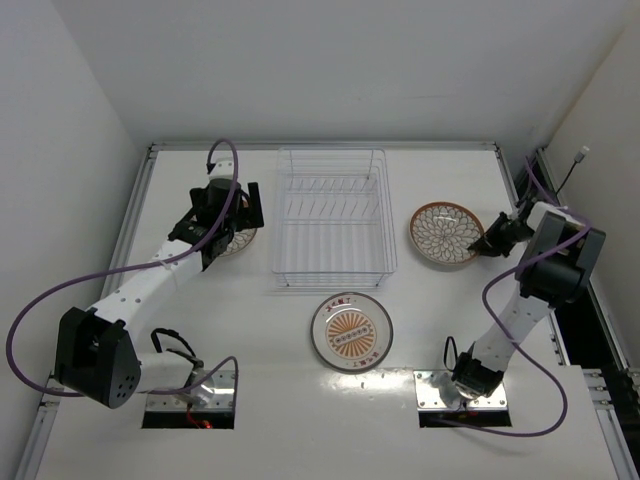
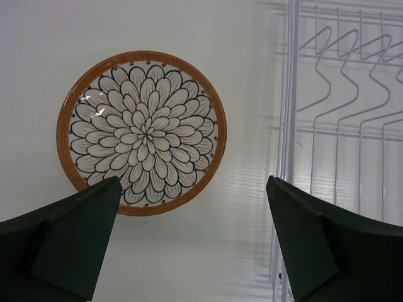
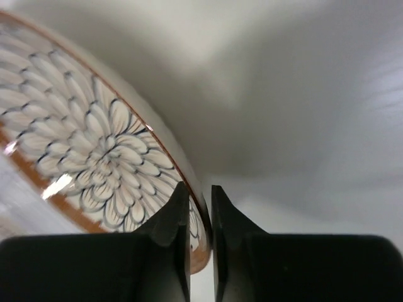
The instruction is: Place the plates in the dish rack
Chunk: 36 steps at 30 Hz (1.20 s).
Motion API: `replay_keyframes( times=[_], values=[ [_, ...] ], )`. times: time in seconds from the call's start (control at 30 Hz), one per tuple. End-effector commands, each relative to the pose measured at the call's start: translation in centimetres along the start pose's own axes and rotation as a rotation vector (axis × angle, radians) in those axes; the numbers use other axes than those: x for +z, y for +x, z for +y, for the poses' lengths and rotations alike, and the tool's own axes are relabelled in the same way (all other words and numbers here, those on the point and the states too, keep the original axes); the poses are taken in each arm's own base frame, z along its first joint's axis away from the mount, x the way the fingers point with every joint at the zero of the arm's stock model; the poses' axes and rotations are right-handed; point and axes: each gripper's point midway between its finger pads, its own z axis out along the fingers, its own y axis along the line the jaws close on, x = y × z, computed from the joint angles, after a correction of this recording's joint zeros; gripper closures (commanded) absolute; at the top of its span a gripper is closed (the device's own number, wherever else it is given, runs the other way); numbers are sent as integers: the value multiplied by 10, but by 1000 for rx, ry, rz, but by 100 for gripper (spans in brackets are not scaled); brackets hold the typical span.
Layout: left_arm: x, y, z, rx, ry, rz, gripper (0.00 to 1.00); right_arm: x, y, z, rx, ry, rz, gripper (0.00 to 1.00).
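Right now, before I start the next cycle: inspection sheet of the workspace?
Surface: white table, no stains seen.
Job's things: dish rack centre, no plates in it; left plate flat beside it; near plate flat in front of it; right plate to its right.
Clutter: nothing seen.
Grippers: left gripper open above left plate; right gripper fingers shut on right plate's rim.
Cables: left purple cable and right purple cable loop along the arms.
Surroundings: white walls on three sides.
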Motion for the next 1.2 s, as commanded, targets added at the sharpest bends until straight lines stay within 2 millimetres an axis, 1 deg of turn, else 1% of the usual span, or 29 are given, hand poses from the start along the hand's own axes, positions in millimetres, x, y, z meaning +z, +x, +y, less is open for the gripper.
replay_keyframes(
  times=[0.0, 0.07, 0.17, 0.2, 0.27, 0.3, 0.33, 0.37, 0.4, 0.43, 0.47, 0.5, 0.53, 0.6, 0.67, 0.77, 0.8, 0.83, 0.87, 0.9, 0.93, 0.97, 1.0, 1.03, 1.1, 1.13, 1.17],
  values=[
    [-5, -18, -6, -10, 15, -44, 0, 3, -15, 7, -41, -17, -26, 100],
    [-5, -16, -5, -6, 13, -36, 0, 1, -16, 6, -33, -28, -27, 100],
    [-5, -16, -5, -6, 13, -36, 0, -12, -23, 13, -49, -39, -66, 100],
    [-5, -16, -5, -6, 13, -36, 0, -25, -28, 22, -74, -40, -105, 100],
    [-5, -16, -5, -6, 13, -36, 0, -43, -32, 29, -95, -26, -147, 100],
    [-3, -13, -5, -3, 11, -28, 0, -57, -37, 36, -107, -35, -179, 100],
    [-3, -11, -5, 1, 8, -20, 0, -83, -44, 49, -123, -34, -248, 100],
    [-3, -11, -5, 1, 8, -20, 0, -99, -51, 55, -127, -37, -297, 100],
    [-1, -9, -3, 5, -3, -15, 0, -116, -54, 66, -149, -43, -333, 100],
    [-2, -12, -3, 5, -3, -15, 0, -132, -58, 72, -159, -45, -371, 100],
    [-2, -12, -3, 5, -3, -15, 0, -159, -61, 87, -188, -59, -429, 100],
    [1, -8, -4, 1, -6, -4, 0, -171, -61, 98, -213, -66, -463, 100],
    [0, -11, -4, 0, -6, -5, 0, -183, -60, 108, -220, -82, -486, 100],
    [2, -8, -5, 4, -9, 3, 0, -214, -61, 127, -259, -100, -566, 100],
    [2, -8, -5, 4, -9, 3, 0, -229, -57, 145, -286, -98, -606, 100],
    [4, -6, -5, 7, -11, 11, 0, -260, -55, 176, -333, -106, -692, 100],
    [4, -6, -5, 7, -11, 11, 0, -265, -53, 183, -344, -102, -704, 100],
    [4, -6, -5, 7, -11, 11, 0, -270, -50, 194, -365, -85, -732, 100],
    [4, -6, -5, 7, -11, 11, 0, -275, -52, 204, -375, -77, -751, 100],
    [4, -6, -5, 7, -11, 11, 0, -275, -50, 211, -386, -66, -756, 100],
    [6, -2, -3, 15, -25, 24, 0, -274, -45, 222, -406, -45, -766, 100],
    [6, -2, -3, 15, -25, 24, 0, -271, -48, 233, -418, -33, -770, 100],
    [6, -2, -3, 15, -25, 24, 0, -269, -48, 232, -416, 21, -775, 100],
    [6, -2, -3, 15, -25, 24, 0, -272, -40, 252, -460, 16, -788, 100],
    [6, -2, -3, 15, -25, 24, 0, -267, -39, 259, -469, 85, -804, 100],
    [6, -2, -3, 15, -25, 24, 0, -260, -39, 265, -480, 112, -798, 100],
    [6, -2, -3, 15, -25, 24, 0, -257, -34, 274, -496, 132, -812, 100]
  ],
)
